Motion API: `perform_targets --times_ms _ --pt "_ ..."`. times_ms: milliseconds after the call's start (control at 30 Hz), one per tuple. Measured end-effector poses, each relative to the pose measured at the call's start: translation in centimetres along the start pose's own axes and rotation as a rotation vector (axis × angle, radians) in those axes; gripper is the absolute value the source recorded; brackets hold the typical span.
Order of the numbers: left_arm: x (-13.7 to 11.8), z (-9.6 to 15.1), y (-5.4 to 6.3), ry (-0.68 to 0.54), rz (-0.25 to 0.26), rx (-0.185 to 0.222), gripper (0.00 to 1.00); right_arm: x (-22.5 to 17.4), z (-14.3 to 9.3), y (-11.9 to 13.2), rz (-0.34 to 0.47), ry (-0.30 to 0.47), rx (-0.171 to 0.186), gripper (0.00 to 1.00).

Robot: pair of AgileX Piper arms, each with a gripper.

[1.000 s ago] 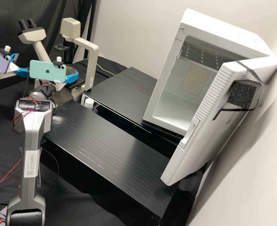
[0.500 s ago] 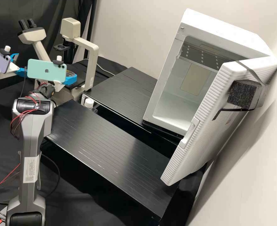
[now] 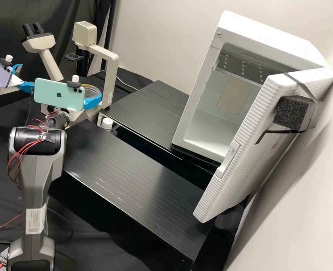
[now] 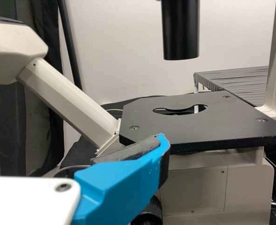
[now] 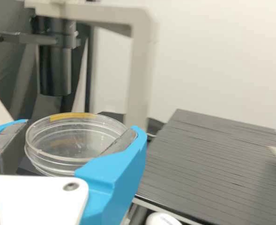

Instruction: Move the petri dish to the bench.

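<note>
In the high view my right gripper (image 3: 93, 101) is beside the microscope's upright, partly behind the green phone, with the clear round petri dish (image 3: 93, 91) at its blue finger. The right wrist view has the right gripper (image 5: 81, 127) shut on the petri dish (image 5: 72, 140), one finger on each side; a yellow strip marks the dish's rim. At the far left of the high view stands my left gripper (image 3: 22, 77), its blue fingers apart. One finger of the left gripper (image 4: 123, 180) shows in the left wrist view, near the bare microscope stage (image 4: 212, 124).
The microscope (image 3: 112, 75) stands behind the right gripper. Nearest is a black slatted bench (image 3: 136, 177), with another black platform (image 3: 147, 109) behind it. A white-capped bottle (image 3: 106, 123) sits between them. The white incubator (image 3: 196, 94) has its door (image 3: 245, 143) swung open.
My right gripper, holding the dish, has shifted rightward and nearer the camera in the high view, away from the microscope stage. The left arm has kept still.
</note>
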Motion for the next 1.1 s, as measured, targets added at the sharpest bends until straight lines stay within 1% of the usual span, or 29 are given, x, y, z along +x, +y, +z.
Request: perform_targets --times_ms 33,200,267,400,467,533,567,633,733,867,1000,1100 --pt "0.0 0.0 0.0 0.0 0.0 0.0 1.0 -1.1 0.4 0.4 0.008 0.001 -0.004 0.0" --pt "0.0 0.0 0.0 0.0 0.0 0.0 1.0 -5.3 1.7 2.4 0.063 0.006 0.0 0.0" --pt "0.0 0.0 0.0 0.0 0.0 0.0 1.0 -7.0 2.2 3.3 0.096 0.015 -0.002 0.0" --pt "0.0 0.0 0.0 0.0 0.0 0.0 1.0 -10.8 3.3 5.3 0.191 0.03 0.005 0.0" --pt "0.0 0.0 0.0 0.0 0.0 0.0 1.0 -12.2 3.7 6.0 0.232 0.034 0.011 0.0" --pt "0.0 0.0 0.0 0.0 0.0 0.0 1.0 -13.4 4.1 6.5 0.259 0.034 0.008 0.0" --pt "0.0 0.0 0.0 0.0 0.0 0.0 1.0 -13.9 4.3 6.6 0.265 0.033 0.007 0.0" --pt "0.0 0.0 0.0 0.0 0.0 0.0 1.0 -15.2 4.9 6.5 0.259 0.021 -0.016 0.0" --pt "0.0 0.0 0.0 0.0 0.0 0.0 1.0 -16.6 5.6 6.4 0.247 0.006 -0.034 0.0" --pt "0.0 0.0 0.0 0.0 0.0 0.0 1.0 -18.7 7.4 6.0 0.225 -0.044 -0.062 0.0" --pt "0.0 0.0 0.0 0.0 0.0 0.0 1.0 -20.4 9.0 6.1 0.237 -0.095 -0.051 0.0" --pt "0.0 0.0 0.0 0.0 0.0 0.0 1.0 -20.9 9.3 6.7 0.269 -0.107 -0.033 0.0"
